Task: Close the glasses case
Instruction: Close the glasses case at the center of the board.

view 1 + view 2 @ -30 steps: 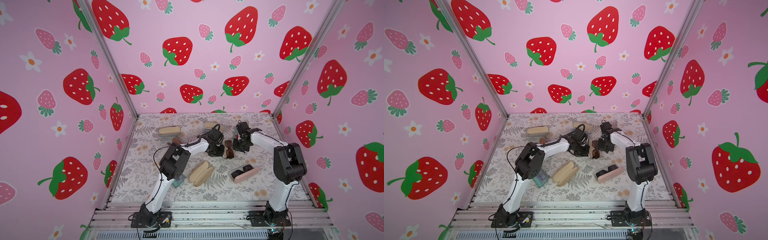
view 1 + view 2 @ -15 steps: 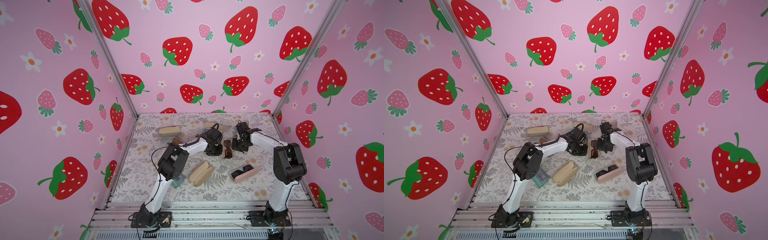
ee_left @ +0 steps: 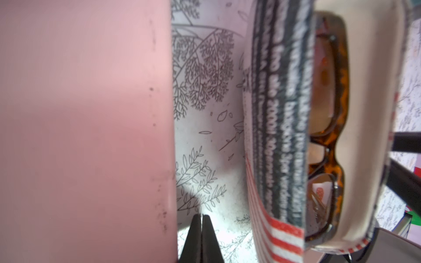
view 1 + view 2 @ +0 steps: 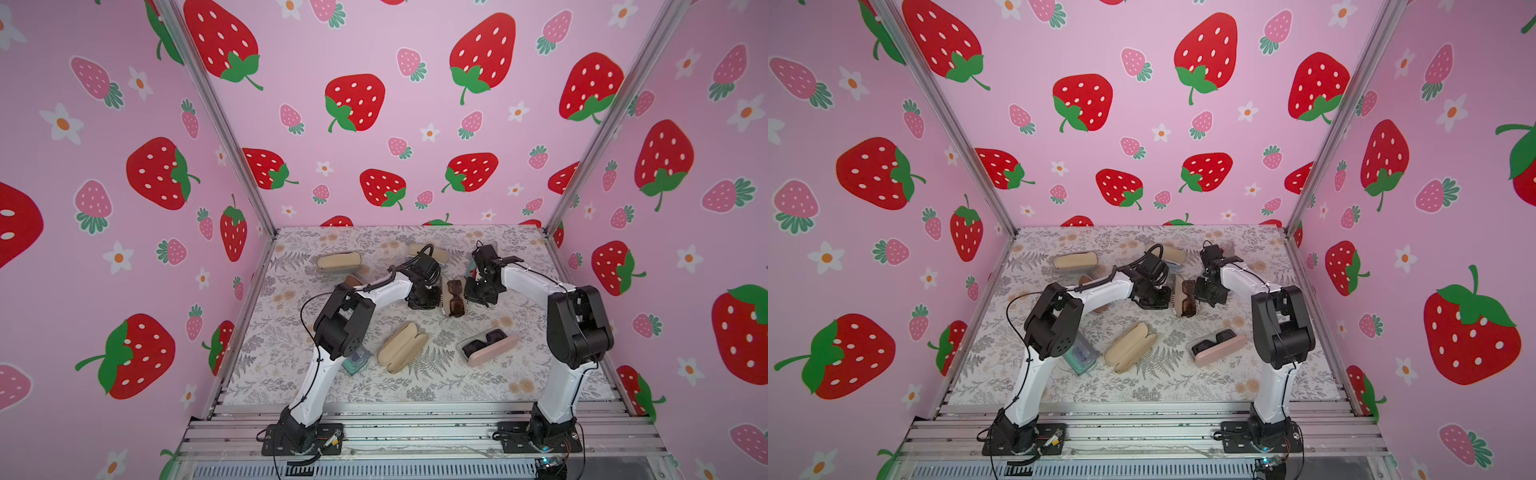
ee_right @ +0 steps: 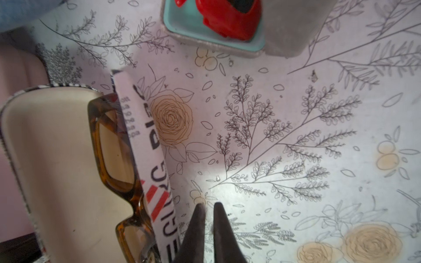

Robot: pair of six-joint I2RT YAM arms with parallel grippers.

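Observation:
The glasses case [image 4: 453, 298] [image 4: 1185, 297] lies open on the floral mat between my two arms, with tortoiseshell sunglasses [image 3: 328, 109] [image 5: 107, 145] resting in its cream lining [image 3: 364, 113]. Its printed lid flap [image 3: 284, 109] [image 5: 148, 145] stands up along one long side. My left gripper [image 3: 201, 216] [image 4: 430, 297] is shut and empty on the mat beside the lid's outer face. My right gripper [image 5: 209, 208] [image 4: 476, 296] sits on the mat on the case's other side, its fingers a sliver apart with nothing between them.
A pink case [image 4: 488, 347] holding dark glasses and an open beige case [image 4: 403, 347] lie nearer the front. Two beige cases [image 4: 338, 261] [image 4: 415, 249] lie at the back. A teal tray with a red object [image 5: 214, 27] is near the right gripper. A blurred pink surface [image 3: 79, 125] fills one side of the left wrist view.
The left gripper and the case have shifted slightly to the left. The right gripper's fingers are as far apart as before.

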